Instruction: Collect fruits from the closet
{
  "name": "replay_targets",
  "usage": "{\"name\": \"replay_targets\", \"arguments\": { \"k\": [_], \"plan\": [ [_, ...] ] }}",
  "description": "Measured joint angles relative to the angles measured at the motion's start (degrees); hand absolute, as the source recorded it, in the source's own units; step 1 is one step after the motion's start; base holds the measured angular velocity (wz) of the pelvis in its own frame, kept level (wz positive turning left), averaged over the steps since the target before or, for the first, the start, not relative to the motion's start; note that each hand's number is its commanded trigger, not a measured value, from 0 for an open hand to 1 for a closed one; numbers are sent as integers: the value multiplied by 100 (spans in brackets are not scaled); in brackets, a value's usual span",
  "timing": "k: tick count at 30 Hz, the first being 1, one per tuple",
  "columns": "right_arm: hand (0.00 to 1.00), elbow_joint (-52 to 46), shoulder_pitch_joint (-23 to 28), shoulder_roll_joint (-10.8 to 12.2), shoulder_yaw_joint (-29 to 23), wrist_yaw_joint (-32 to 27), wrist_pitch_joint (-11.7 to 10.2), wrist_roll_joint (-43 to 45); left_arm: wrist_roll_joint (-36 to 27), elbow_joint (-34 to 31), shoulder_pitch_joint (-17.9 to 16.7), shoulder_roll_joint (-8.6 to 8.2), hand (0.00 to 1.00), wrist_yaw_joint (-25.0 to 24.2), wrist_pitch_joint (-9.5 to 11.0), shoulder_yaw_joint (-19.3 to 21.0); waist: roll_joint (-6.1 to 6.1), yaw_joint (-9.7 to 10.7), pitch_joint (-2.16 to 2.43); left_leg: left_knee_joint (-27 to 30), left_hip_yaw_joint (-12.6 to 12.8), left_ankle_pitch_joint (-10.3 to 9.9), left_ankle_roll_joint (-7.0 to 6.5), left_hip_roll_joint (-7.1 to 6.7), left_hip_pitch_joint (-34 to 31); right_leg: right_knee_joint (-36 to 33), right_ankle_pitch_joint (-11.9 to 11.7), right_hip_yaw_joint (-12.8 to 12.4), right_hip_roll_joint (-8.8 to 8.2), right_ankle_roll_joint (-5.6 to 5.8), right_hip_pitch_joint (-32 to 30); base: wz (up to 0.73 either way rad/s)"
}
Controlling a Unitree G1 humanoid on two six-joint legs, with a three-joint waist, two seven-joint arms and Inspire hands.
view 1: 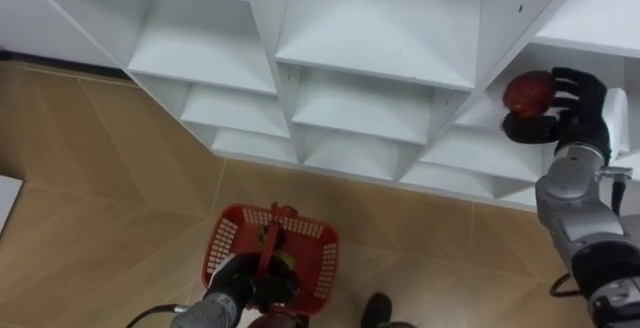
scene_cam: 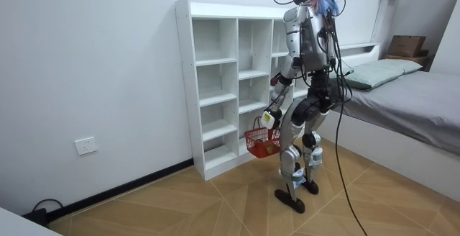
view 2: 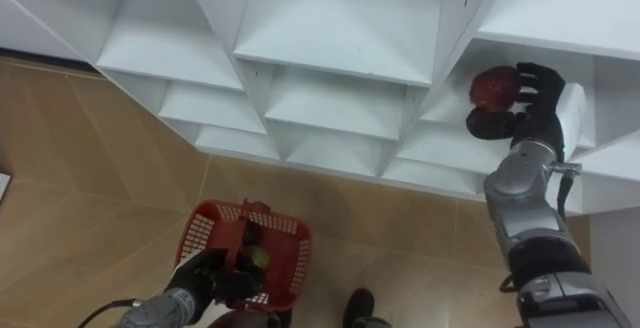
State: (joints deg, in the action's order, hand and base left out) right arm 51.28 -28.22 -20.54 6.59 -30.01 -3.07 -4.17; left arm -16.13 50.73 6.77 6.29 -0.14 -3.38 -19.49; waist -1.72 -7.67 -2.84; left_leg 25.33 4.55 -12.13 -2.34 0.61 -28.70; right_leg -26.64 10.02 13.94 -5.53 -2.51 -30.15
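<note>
Reaching into the right-hand column of the white closet (view 1: 380, 28), the robot stands close before the shelves with its right robot hand (view 1: 575, 113) raised, fingers and thumb curled round a dark red fruit (view 1: 528, 93). The fruit sits at the front of its compartment, and whether it touches the board beneath cannot be told. The left robot hand (view 1: 240, 278) hangs low at the robot's left side, closed round the handle of a red basket (view 1: 322, 253) that holds at least one small yellowish fruit (view 2: 258, 258). The step in hand appears to be the grasping of the fruit. The withdrawal to follow is best done with the grasp kept firm and the arm drawn straight back toward the body until the fruit is clear of the shelf front; only then should it be lowered and carried across. Release should come low over the basket's mouth, so the fruit settles rather than bounces out. Obstacles: the upright panel (view 1: 510, 18) stands just beside the hand on its inner side, and the lower shelf edges jut along any early descent. The basket is well apart from the fruit, and its handle and the hand on it narrow the opening. A bed (scene_cam: 402, 99) lies at the room view's right, well apart from the work, and wood floor (view 1: 100, 168) lies below the basket.
</note>
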Motion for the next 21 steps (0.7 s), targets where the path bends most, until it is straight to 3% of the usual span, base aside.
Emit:
{"name": "replay_targets", "arguments": {
  "k": [21],
  "plan": [
    [100, -15, -16, 106, 3, 210, -5, -4, 3, 219, 115, -80, 100, -1, 2, -13, -2, -5, 0, -10, 13, 1, 1, -5, 22, -10, -3, -2, -12, -3, 13, 0]
  ]
}}
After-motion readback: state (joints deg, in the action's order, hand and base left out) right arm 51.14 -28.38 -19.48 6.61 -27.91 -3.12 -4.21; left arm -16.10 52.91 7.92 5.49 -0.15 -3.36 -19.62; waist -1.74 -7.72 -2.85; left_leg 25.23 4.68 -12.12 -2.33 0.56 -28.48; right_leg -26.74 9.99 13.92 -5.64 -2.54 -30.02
